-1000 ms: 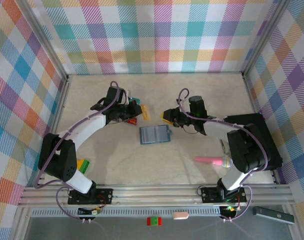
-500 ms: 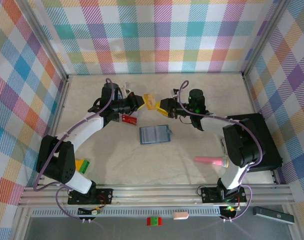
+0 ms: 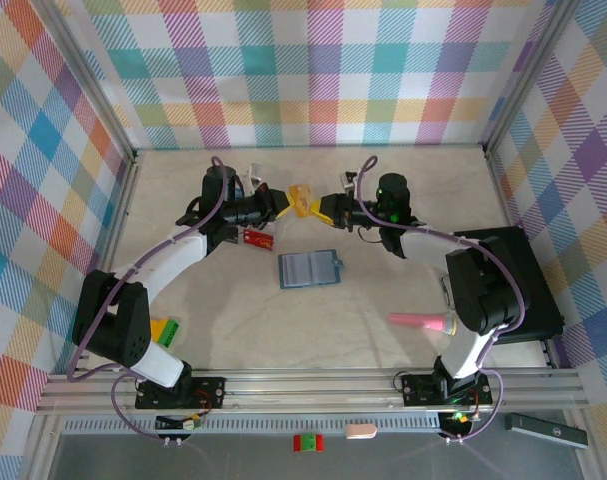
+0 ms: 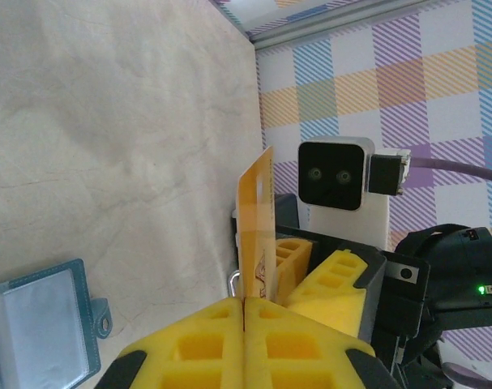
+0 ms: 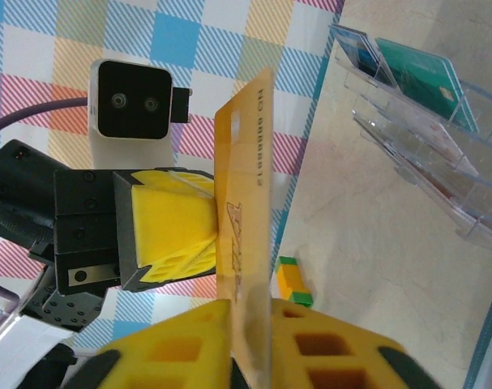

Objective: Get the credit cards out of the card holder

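Observation:
The teal-blue card holder (image 3: pixel 309 269) lies open on the table, its clear sleeve facing up, and its corner (image 4: pixel 43 324) appears in the left wrist view. A yellow credit card (image 3: pixel 302 198) hangs above the table behind it, between the two grippers. My left gripper (image 3: pixel 283 202) is shut on one end of the card (image 4: pixel 256 219). My right gripper (image 3: pixel 323 208) faces it and is closing on the other end (image 5: pixel 244 170) with its yellow pads. A red card (image 3: pixel 257 237) lies flat near the left arm.
A clear plastic rack (image 5: pixel 424 154) holds a teal card (image 5: pixel 428 81) and a blue one (image 5: pixel 361 50). A yellow and green block (image 3: pixel 165 328) sits front left. A pink object (image 3: pixel 423 322) and the big black box (image 3: pixel 513 280) are on the right.
Both grippers moved towards the back and together, the left bringing the yellow card up. The right gripper is now closing on the card's free end.

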